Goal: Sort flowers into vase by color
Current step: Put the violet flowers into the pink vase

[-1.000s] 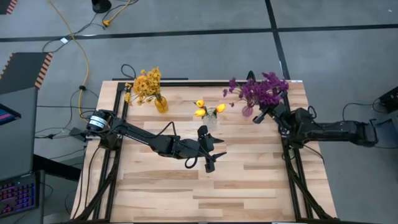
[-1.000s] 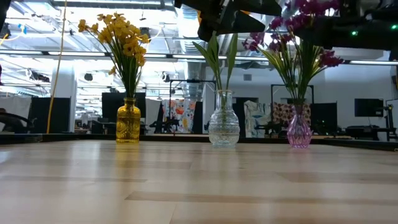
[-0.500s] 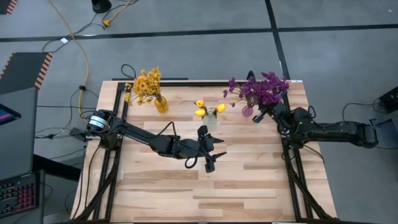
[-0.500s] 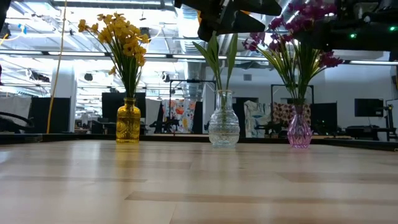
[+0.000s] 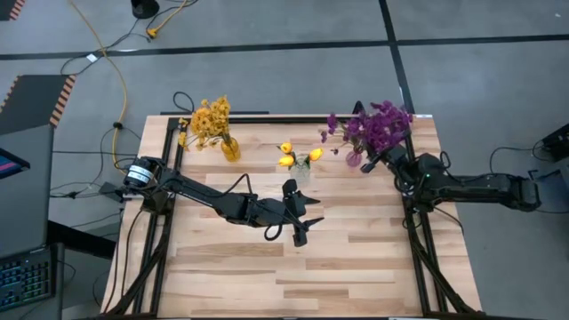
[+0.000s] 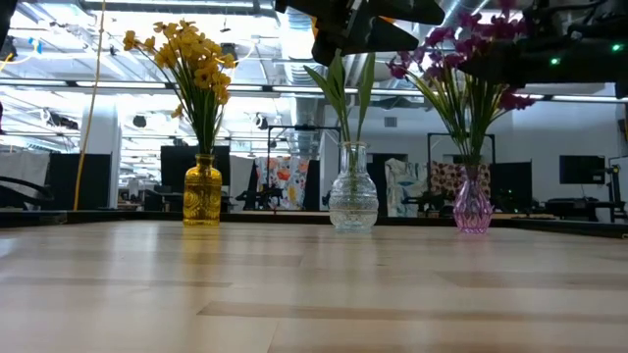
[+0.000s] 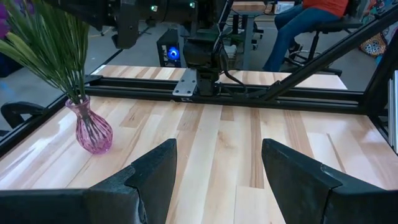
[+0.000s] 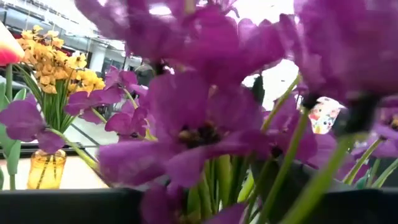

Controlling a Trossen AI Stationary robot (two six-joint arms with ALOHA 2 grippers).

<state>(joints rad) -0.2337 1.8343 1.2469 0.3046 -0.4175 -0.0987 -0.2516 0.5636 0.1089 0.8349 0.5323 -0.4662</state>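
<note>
Purple blooms (image 5: 378, 127) are standing in the pink vase (image 5: 354, 159) at the tabletop's (image 5: 356, 267) two o'clock; yellow clusters (image 5: 210, 118) are filling the amber vase (image 5: 230, 149) at ten o'clock; tulip buds (image 5: 298, 156) are sitting in the clear vase (image 6: 352, 203) at twelve; the right end effector (image 5: 375, 162) is hovering just beside the blooms, how far open I cannot tell; the left end effector (image 5: 305, 216) is waiting mid-tabletop, fingers spread, holding nothing.
</note>
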